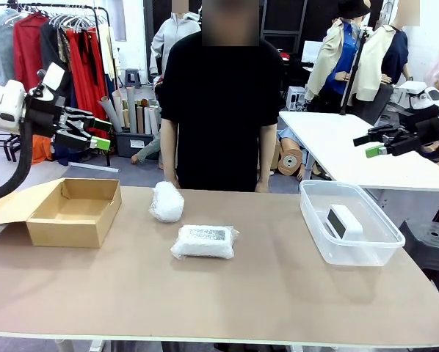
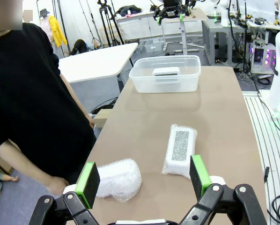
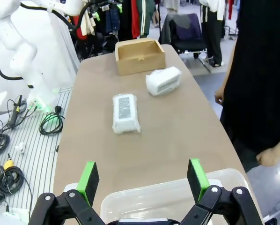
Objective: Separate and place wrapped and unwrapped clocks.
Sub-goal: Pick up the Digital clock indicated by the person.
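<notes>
Front view: left gripper, jaws wide and empty, hangs over the box. The round bundle lies at its 4 o'clock, the flat bundle beyond, long axis 3-to-9. Right gripper, also open, is above the tub holding the bare clock.

Left wrist view: round bundle by the 9 o'clock pad, flat bundle at 1 o'clock.

Right wrist view: both bundles at 12, well apart from the jaws — left arm judged nearer.

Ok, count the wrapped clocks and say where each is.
2. The rounded bundle lies near the table's far edge; the flat labelled bundle lies mid-table, nearer the robot. The cardboard box looks empty.
</notes>
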`<state>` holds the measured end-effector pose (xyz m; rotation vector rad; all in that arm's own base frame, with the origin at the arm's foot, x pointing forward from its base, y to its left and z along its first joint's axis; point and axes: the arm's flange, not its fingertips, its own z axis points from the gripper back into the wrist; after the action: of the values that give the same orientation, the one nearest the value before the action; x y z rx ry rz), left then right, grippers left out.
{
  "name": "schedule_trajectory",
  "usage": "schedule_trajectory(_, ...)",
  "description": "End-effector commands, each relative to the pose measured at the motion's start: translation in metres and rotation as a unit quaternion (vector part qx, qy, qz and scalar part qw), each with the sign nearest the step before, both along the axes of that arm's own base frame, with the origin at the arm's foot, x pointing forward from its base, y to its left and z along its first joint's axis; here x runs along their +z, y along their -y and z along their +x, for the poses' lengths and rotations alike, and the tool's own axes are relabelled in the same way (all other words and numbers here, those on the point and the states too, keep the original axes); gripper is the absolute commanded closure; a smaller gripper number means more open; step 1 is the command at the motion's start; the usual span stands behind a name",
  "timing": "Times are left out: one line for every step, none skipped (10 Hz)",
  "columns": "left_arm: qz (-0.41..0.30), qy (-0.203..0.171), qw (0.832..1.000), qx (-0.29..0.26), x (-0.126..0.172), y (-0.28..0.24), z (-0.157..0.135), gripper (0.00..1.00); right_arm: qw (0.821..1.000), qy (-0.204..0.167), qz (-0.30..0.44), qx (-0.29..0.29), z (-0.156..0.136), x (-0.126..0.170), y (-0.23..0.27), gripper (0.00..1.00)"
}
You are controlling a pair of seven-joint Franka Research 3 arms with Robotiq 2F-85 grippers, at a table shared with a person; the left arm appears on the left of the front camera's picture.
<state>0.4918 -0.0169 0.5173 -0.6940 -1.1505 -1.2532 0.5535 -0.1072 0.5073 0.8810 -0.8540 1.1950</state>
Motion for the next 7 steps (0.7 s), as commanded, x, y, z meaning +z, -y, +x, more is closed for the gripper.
schedule_trajectory(0.002,0.003,1.000,0.004,0.0014,0.0011,-0.0013,0.00,1.000,-0.003,-0.002,-0.001,-0.0005,0.0008,-0.0001,0.00)
schedule_trajectory(0.002,0.003,1.000,0.004,0.0014,0.0011,-0.0013,0.00,1.000,-0.003,-0.002,-0.001,-0.0005,0.0008,-0.0001,0.00)
schedule_trajectory(0.002,0.003,1.000,0.004,0.0014,0.0011,-0.0013,0.00,1.000,-0.003,-0.002,-0.001,-0.0005,0.0008,-0.0001,0.00)
schedule_trajectory(0.002,0.003,1.000,0.004,0.0014,0.0011,-0.0013,0.00,1.000,-0.003,-0.002,-0.001,-0.0005,0.0008,-0.0001,0.00)
schedule_trajectory(0.002,0.003,1.000,0.004,0.0014,0.0011,-0.0013,0.00,1.000,-0.003,-0.002,-0.001,-0.0005,0.0008,-0.0001,0.00)
schedule_trajectory(0.002,0.003,1.000,0.004,0.0014,0.0011,-0.0013,0.00,1.000,-0.003,-0.002,-0.001,-0.0005,0.0008,-0.0001,0.00)
schedule_trajectory(0.002,0.003,1.000,0.004,0.0014,0.0011,-0.0013,0.00,1.000,-0.003,-0.002,-0.001,-0.0005,0.0008,-0.0001,0.00)
